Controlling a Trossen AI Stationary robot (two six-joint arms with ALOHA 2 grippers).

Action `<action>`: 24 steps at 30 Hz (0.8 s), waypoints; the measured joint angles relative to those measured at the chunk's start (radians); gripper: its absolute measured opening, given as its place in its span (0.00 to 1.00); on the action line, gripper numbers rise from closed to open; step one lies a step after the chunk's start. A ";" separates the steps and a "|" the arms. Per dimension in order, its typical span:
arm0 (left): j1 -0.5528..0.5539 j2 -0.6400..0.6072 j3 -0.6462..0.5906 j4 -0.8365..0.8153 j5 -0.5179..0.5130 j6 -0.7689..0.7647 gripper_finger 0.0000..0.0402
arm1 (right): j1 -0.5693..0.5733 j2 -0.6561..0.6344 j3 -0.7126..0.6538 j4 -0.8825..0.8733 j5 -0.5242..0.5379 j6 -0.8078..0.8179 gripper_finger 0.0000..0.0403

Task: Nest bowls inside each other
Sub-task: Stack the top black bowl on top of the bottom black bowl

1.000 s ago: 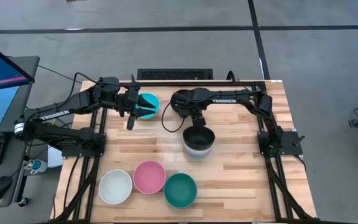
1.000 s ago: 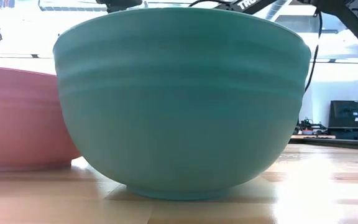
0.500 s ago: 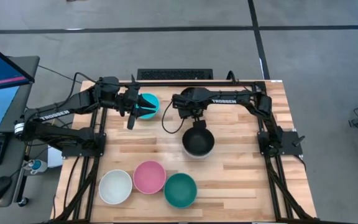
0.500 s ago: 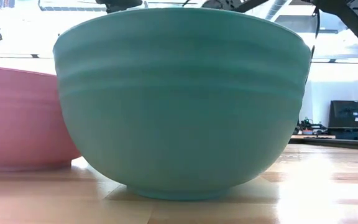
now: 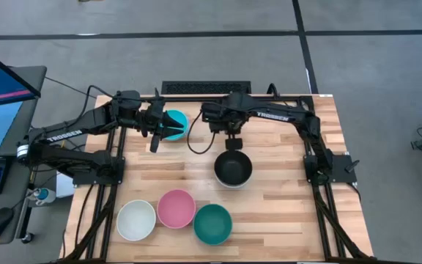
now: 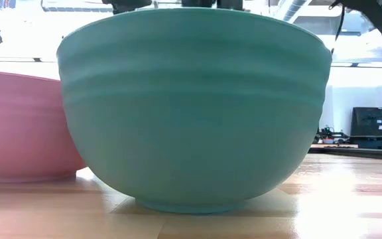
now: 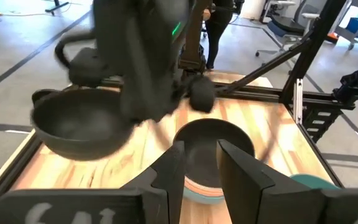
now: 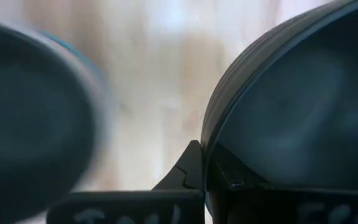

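The right tool is clenched on the thin rim of a black bowl, one finger inside the wall and one outside. The bowl hangs from it just beside a stack, which sits below and slightly ahead of the tool and already has another black bowl on top. Cyan and white edges show underneath that bowl.

The step in hand looks like carrying this bowl to the stack. The next move calls for centring it over the top bowl's mouth, keeping it level, lowering until the walls seat, then letting go.

The bowls are smooth plastic: round, deep and thin-walled, with faint ridges ringing the outside and a small flat foot. Being equal in size, they should sit high in one another, not drop fully in.

Across from the right tool, the left tool waits at a cyan bowl; I cannot tell whether it grips it.

Well apart from both tools, white, pink and teal bowls stand in a row on the pale wooden plank surface.
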 joint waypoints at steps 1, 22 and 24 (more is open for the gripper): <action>-0.004 0.000 0.000 0.002 0.000 0.000 0.21 | 0.017 -0.018 0.002 0.012 -0.045 0.017 0.03; -0.088 -0.081 0.082 -0.089 -0.065 -0.014 0.21 | 0.373 -0.085 -0.183 0.049 -0.137 0.304 0.03; -0.088 -0.084 0.083 -0.096 -0.064 -0.016 0.21 | 0.374 -0.087 -0.219 0.105 -0.135 0.319 0.03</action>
